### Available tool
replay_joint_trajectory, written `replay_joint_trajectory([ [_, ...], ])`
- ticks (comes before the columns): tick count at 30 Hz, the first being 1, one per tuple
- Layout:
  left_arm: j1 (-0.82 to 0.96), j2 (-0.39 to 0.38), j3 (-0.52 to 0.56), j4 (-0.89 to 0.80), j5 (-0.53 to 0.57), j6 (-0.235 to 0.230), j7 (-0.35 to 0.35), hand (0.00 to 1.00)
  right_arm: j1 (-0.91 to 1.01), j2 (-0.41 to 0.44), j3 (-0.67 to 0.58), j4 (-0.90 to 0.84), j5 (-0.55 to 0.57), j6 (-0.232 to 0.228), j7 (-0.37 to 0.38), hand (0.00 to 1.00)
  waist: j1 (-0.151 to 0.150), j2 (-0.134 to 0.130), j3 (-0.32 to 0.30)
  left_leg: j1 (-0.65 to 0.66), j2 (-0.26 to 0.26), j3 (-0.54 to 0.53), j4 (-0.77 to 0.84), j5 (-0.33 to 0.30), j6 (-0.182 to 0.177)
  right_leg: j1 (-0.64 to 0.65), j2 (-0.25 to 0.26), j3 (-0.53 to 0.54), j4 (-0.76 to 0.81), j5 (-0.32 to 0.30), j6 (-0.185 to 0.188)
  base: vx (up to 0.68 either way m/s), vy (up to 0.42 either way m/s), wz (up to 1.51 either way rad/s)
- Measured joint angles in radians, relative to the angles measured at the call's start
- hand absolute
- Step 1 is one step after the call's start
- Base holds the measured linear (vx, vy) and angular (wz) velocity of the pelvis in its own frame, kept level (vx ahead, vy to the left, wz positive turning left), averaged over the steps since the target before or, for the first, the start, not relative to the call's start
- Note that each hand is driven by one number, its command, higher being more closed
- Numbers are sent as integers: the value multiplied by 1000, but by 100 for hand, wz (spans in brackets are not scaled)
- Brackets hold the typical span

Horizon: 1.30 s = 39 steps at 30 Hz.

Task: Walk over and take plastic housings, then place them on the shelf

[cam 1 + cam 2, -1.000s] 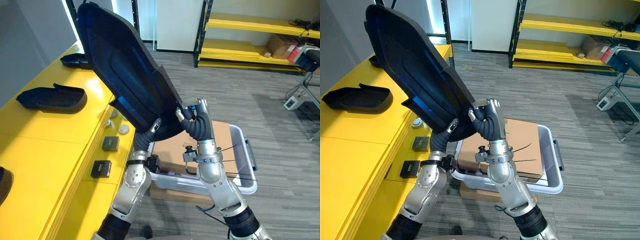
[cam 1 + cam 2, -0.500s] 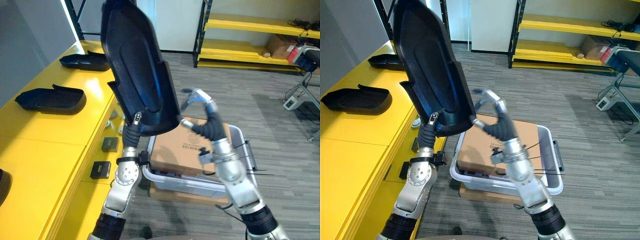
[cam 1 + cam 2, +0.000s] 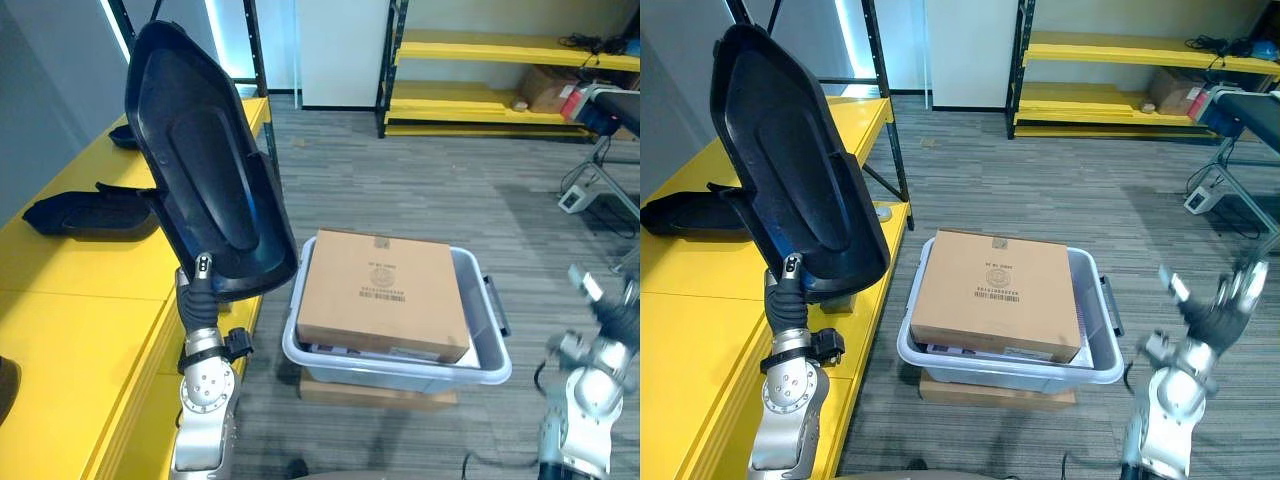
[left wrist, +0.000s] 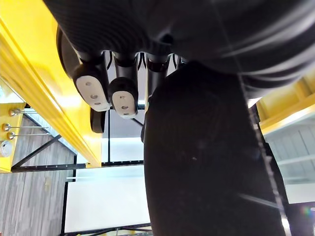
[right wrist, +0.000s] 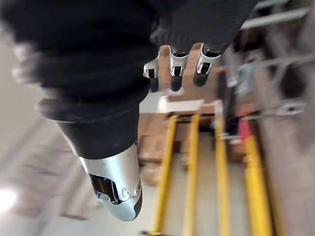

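Observation:
A large black plastic housing (image 3: 205,180) stands nearly upright over the edge of the yellow shelf (image 3: 80,320). My left hand (image 3: 203,285) is shut on its lower rim and carries it alone. In the left wrist view the curled fingers (image 4: 93,88) wrap the dark shell (image 4: 206,162). My right hand (image 3: 1225,305) hangs low at the far right, away from the housing, open and holding nothing. Its straight fingers (image 5: 177,69) show in the right wrist view. Two more black housings (image 3: 85,212) (image 3: 125,135) lie on the yellow shelf behind.
A cardboard box (image 3: 380,295) sits in a pale plastic tote (image 3: 495,350) on the grey floor just right of the shelf. Yellow racks (image 3: 500,50) line the back wall. A wheeled stand (image 3: 600,160) is at the far right.
My right hand has let go of the housing, opened and dropped to the lower right. The housing has swung upright, held by the left hand only. The camera has shifted.

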Motion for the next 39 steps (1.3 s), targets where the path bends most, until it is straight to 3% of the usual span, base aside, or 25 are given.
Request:
replay_joint_trajectory([
  [4,63,-23,-1,-34,0,-23,-13,100,85,81,-21,322,30,56,32,0,0,6,1,-3,0,-6,0,0,0,8,-1,-2,0,0,0,29,-1,4],
  [9,125,-30,-9,-37,0,-26,-49,100,167,127,115,484,4,102,137,0,1,5,8,16,-1,-24,-2,-8,-3,34,-2,-16,7,-6,6,-22,2,10],
  [12,158,-31,-29,-41,0,-26,-61,100,170,135,183,555,-16,126,182,0,7,3,14,18,-2,-40,-7,-12,-1,42,-11,-40,45,-41,6,-84,-1,31],
  [15,186,-36,-45,-78,-1,-26,-70,100,155,135,253,612,-17,129,198,0,20,-2,21,4,-11,-98,-1,-9,-3,51,-21,-111,74,-66,25,-23,-15,66],
  [17,167,-39,-56,-101,-1,-26,-70,100,142,135,292,624,-17,129,195,0,38,-3,43,-54,-37,-193,57,-8,-4,71,-39,-229,107,-81,26,-7,-14,141],
  [19,150,-45,-63,-124,-3,-28,-68,100,115,130,301,625,-17,129,191,0,50,0,63,-116,-46,-208,100,-10,-1,84,-57,-341,131,-98,32,-26,19,182],
  [21,122,-48,-68,-124,-4,-33,-63,100,74,114,302,626,-17,129,188,0,64,10,74,-180,-14,-70,136,-27,24,92,-65,-450,140,-101,34,-38,31,171],
  [22,117,-49,-67,-124,-8,-38,-62,100,50,104,303,629,-17,129,186,0,64,16,84,-198,16,45,155,-36,37,105,-70,-499,141,-101,35,15,71,169],
  [23,116,-48,-73,-120,-15,-39,-61,100,9,87,315,641,-18,128,186,0,63,23,89,-211,67,241,189,-39,41,132,-75,-570,144,-104,39,50,88,164],
  [26,116,-45,-78,-111,-22,-43,-61,100,-36,73,345,660,-38,128,187,0,69,19,87,-213,89,454,220,-64,77,163,-102,-660,152,-107,59,106,117,113],
  [28,110,-45,-77,-106,-28,-43,-63,100,-69,72,360,663,-58,131,190,0,102,5,89,-221,37,444,196,-69,85,160,-136,-670,152,-102,65,118,140,53],
  [31,101,-46,-83,-86,-40,-42,-69,100,-87,81,359,674,-83,151,190,0,109,1,94,-213,-11,394,200,-87,117,171,-201,-698,255,-88,43,140,116,60],
  [32,97,-43,-100,-69,-40,-42,-69,100,-87,77,359,672,-93,163,190,0,104,11,100,-185,-22,348,200,-100,127,158,-249,-639,393,-74,-42,180,132,66],
  [33,95,-39,-112,-62,-40,-42,-68,100,-84,77,359,672,-94,166,190,0,90,16,101,-167,-24,322,199,-104,131,140,-270,-562,473,-57,-84,299,185,98],
  [35,52,-11,-118,-35,-39,-43,-60,100,-77,83,370,672,-94,165,193,0,60,17,105,-121,-16,239,190,-112,128,11,-179,-168,596,-209,-29,286,134,106],
  [39,4,4,-137,17,-37,-42,-40,100,-65,80,371,667,-94,163,189,0,41,18,107,-45,-40,114,182,-119,116,-123,-27,193,542,-316,-27,196,31,109],
])
